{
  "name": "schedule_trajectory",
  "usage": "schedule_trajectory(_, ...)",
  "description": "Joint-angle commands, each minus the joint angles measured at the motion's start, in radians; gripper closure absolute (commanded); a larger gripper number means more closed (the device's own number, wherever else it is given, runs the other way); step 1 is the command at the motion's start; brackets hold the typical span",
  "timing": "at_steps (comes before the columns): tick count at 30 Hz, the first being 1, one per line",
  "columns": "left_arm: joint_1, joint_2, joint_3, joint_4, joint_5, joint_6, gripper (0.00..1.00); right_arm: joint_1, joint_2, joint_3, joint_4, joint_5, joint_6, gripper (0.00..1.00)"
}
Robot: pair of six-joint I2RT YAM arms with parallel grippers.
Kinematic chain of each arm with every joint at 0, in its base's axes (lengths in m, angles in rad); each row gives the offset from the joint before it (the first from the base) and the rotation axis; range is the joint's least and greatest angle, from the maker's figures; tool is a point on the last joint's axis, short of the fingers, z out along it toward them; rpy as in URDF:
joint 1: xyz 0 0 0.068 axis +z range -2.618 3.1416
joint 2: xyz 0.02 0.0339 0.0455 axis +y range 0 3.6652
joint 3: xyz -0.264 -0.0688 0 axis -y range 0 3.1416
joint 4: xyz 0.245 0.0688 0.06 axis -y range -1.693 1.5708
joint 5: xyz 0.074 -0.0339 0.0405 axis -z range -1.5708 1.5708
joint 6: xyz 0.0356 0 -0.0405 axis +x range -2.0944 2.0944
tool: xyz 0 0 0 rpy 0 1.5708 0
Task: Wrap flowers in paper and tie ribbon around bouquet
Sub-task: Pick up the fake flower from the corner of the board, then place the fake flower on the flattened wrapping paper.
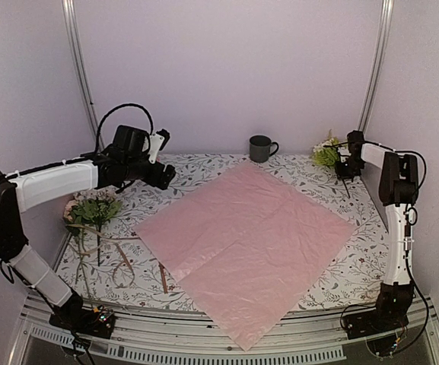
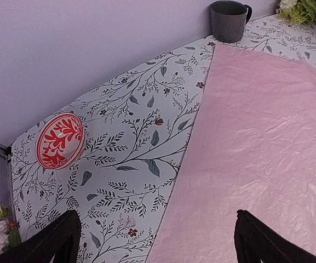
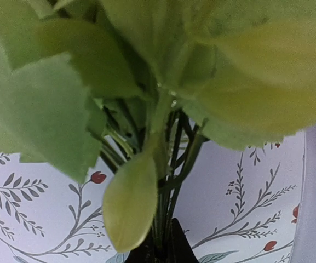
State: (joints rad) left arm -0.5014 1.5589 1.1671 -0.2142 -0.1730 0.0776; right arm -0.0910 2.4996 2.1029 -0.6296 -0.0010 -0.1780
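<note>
Just beyond the far corner of the paper point(image 1: 242, 243), an upright dark mug point(image 1: 262, 147).

A dark grey mug point(image 1: 262, 148) stands at the far edge of the leaf-printed cloth point(image 1: 204, 171); a red-and-white patterned disc point(image 2: 59, 141) lies near its corner.

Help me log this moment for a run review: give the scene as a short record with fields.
paper: lilac-pink sheet, spread flat on the floral cloth, near corner hanging past it
green sprig: far right corner, stems pinched by the right gripper
right gripper: shut on the green sprig
left gripper: open, above the cloth by the paper's left edge
pink bunch: lying at the left edge
ribbon: beige loops beside the pink bunch
mug: dark grey, upright, beyond the paper
</note>
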Motion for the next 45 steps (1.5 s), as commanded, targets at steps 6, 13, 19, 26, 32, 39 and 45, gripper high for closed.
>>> schedule_trajectory(6,0.004,0.002,0.051,-0.040,-0.021,-0.014,0.01,0.004,-0.318,-0.049,0.049,-0.080,0.177,1.00)
schedule_trajectory(13,0.004,-0.005,0.065,-0.066,-0.042,-0.034,0.01,0.190,-0.751,-0.609,0.471,-0.302,0.492,1.00)
schedule_trajectory(19,0.004,-0.015,0.069,-0.075,-0.033,-0.049,0.01,0.462,-0.889,-0.841,0.705,-0.269,0.678,1.00)
schedule_trajectory(26,0.001,-0.030,0.071,-0.080,-0.019,-0.055,0.01,0.664,-0.804,-0.934,0.972,-0.549,0.743,1.00)
schedule_trajectory(32,-0.002,-0.073,0.061,-0.058,0.093,-0.036,0.08,0.666,-0.795,-0.980,1.304,-0.971,0.828,1.00)
schedule_trajectory(39,-0.005,-0.282,-0.119,0.221,0.514,0.004,0.25,0.669,-0.874,-1.015,1.261,-1.010,0.680,1.00)
schedule_trajectory(45,-0.059,-0.410,-0.263,0.399,0.654,0.064,0.19,0.694,-0.937,-1.049,1.271,-1.064,0.595,1.00)
